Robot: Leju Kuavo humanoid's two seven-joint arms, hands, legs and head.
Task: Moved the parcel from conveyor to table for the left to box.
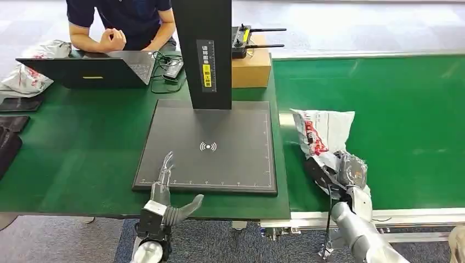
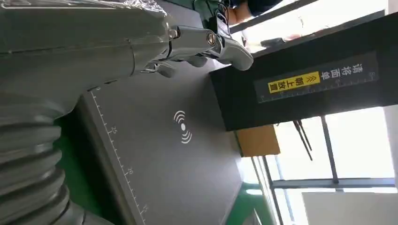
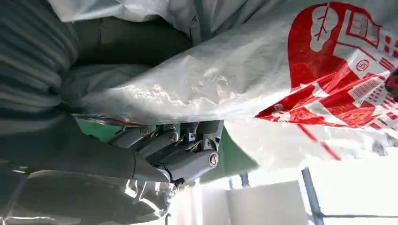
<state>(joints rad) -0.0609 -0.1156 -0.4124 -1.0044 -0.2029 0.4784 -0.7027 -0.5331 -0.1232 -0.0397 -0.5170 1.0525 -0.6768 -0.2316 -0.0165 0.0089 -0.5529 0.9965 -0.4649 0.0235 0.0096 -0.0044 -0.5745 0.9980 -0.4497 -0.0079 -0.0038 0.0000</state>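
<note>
the green conveyor belt (image 1: 395,109) runs flat and matte along the right, butted against the green surface (image 1: 82,159) so a parcel can be carried across the seam without much lift. on that surface lies a broad black scanning mat (image 1: 219,159), smooth, ruled along its edges and marked with a wireless symbol, under a black upright post (image 1: 205,49) with a yellow label, probably where the parcel is meant to land. the parcel (image 1: 321,134), a crinkled white plastic mailer with red print, soft and glossy, sits at the belt's near-left edge. the right hand (image 1: 342,170) grips its near end, fingers (image 3: 187,150) curled beneath the film. the left hand (image 1: 167,205) waits at the mat's near edge, fingers spread and holding nothing, seemingly ready to take over.
</note>
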